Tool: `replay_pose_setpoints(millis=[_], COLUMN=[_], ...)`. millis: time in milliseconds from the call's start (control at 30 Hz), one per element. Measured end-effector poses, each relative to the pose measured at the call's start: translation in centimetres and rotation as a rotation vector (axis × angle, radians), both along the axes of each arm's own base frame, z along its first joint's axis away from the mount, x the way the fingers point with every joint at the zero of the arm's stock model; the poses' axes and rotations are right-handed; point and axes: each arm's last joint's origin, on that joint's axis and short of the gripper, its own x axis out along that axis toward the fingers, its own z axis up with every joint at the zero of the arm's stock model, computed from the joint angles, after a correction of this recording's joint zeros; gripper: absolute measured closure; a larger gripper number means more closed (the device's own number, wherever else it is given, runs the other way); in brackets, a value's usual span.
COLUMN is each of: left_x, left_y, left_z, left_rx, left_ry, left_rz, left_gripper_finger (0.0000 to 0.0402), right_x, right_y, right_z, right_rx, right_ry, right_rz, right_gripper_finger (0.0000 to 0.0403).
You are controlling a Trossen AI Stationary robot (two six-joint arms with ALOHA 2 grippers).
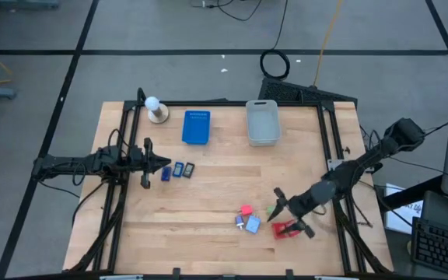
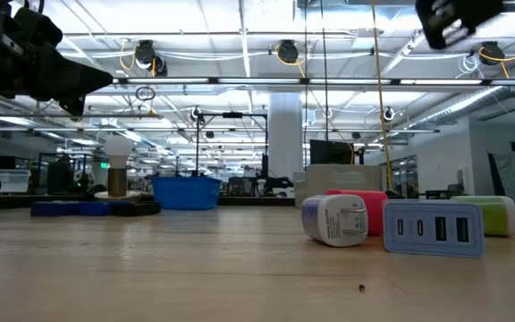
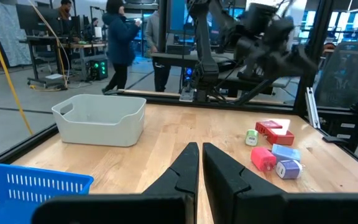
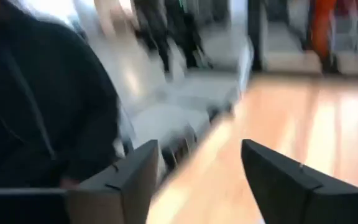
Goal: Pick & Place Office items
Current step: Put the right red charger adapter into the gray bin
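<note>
Right gripper [image 1: 286,211] hangs spread wide at about 4 o'clock, above the cluster of office items [image 1: 261,219], so a sloppy drop could scatter them, while the left gripper [image 1: 159,164] waits pressed together at 9 o'clock.

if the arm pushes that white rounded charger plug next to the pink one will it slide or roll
Probably slide with some wobble. In the low view the white charger plug has rounded edges but a flat printed face, so a full roll seems unlikely. It looks like stiff plastic, likely light. It sits against the pink block, so pushing it that way would probably shift both.
</note>
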Motion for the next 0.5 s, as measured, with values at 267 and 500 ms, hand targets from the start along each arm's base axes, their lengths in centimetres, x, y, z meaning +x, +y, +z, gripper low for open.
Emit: replay_pose_setpoints(millis=[267, 500], left_x=[0.0, 0.0], left_y=[0.0, 0.0], left_z=[0.0, 0.0], left_rx=[0.0, 0.0], left_ry=[0.0, -0.001], left_rz=[0.0, 0.0], left_gripper_finger=[0.038, 0.038], right_x=[-1.0, -2.1], right_y=[-0.4, 0.9], right_z=[-2.0, -3.9], right_rx=[-0.072, -0.089], right_ry=[0.636, 0.8], right_rz=[-0.309, -0.343], right_gripper_finger=[0.0163, 0.0171])
